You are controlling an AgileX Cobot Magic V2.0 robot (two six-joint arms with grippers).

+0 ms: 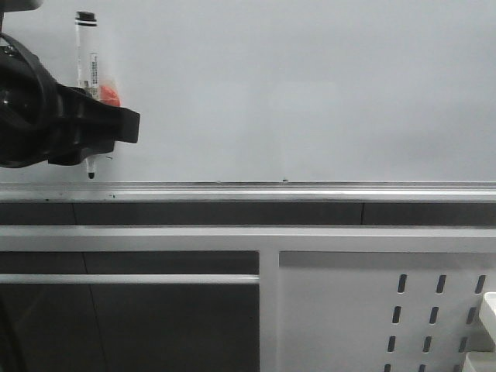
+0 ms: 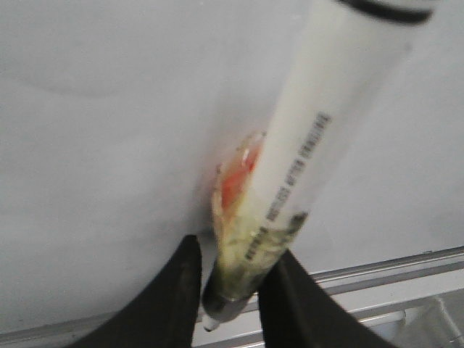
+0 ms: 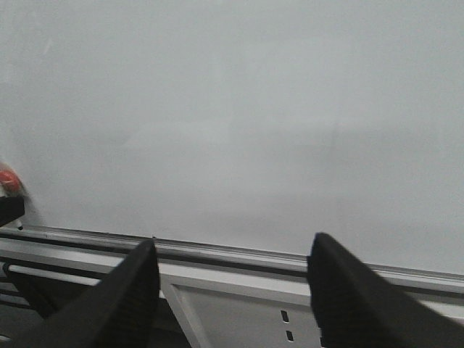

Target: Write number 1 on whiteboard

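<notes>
Two arms on my console, one loaded; no stroke logged so far.
Whiteboard (image 1: 310,93): fills the upper front view, silver rail (image 1: 310,191) along its lower edge; bare apart from tiny dark specks.
Number 1: I find it nowhere on the board; I judge the writing not yet begun.
Left gripper (image 1: 93,128): far left, low on the board, jaws clamped on the marker (image 1: 87,54), held near-upright, cap end up, tip just above the rail.
Right gripper (image 3: 228,290): jaws apart, holding nothing, facing the board's lower edge.
Next move, my estimate: carry the tip higher, press it to the board, draw one downward line.
</notes>
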